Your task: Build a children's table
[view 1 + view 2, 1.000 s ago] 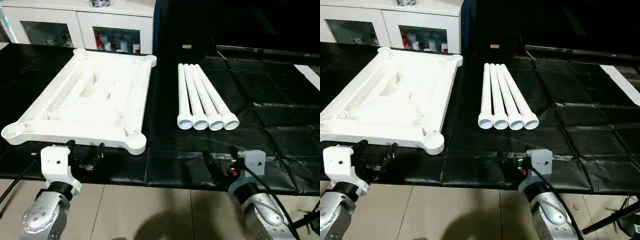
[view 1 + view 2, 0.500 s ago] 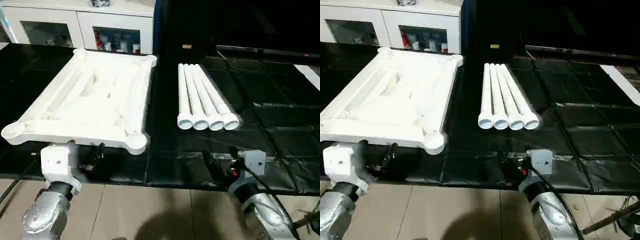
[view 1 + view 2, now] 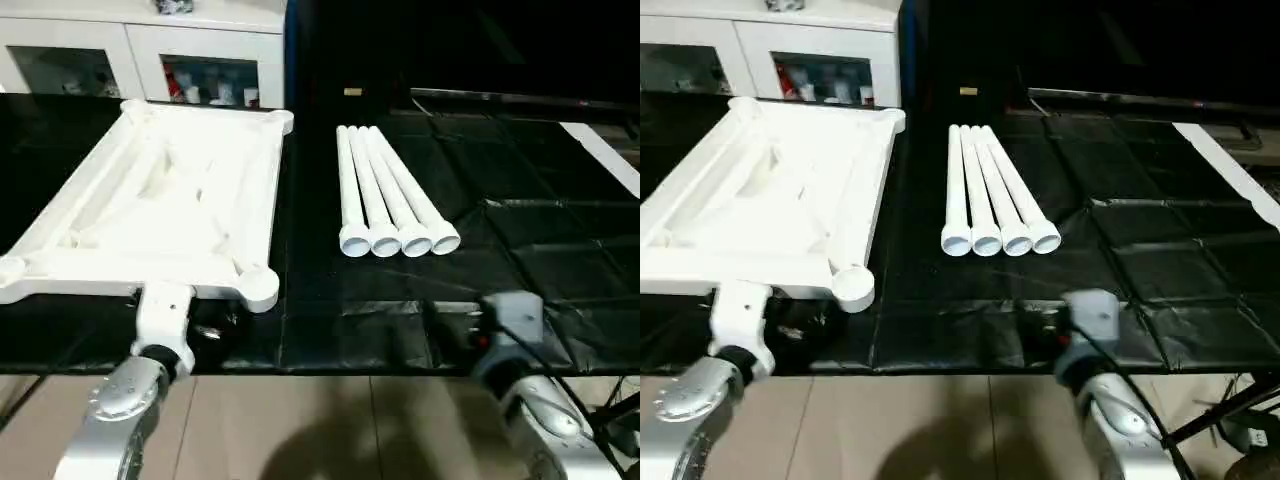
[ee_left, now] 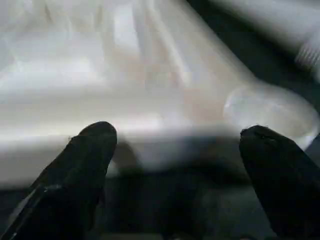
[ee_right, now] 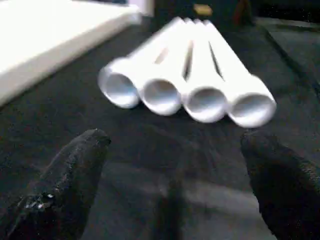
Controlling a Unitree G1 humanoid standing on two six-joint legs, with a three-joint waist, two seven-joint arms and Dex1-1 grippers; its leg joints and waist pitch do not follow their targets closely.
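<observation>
Smooth white plastic tabletop point(image 3: 170, 200) and legs point(image 3: 390, 200); glossy black sheet point(image 3: 520, 230).

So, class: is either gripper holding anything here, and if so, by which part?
Nothing is held. The left gripper is open before the tabletop; the right gripper is open short of the legs.

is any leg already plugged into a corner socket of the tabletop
No, all four legs lie side by side on the black mat, apart from the upturned tabletop, whose near corner socket stands empty.

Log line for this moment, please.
tabletop: underside up, no legs fitted | four legs: side by side on mat | left gripper: open, facing tabletop edge | right gripper: open, facing legs
</observation>
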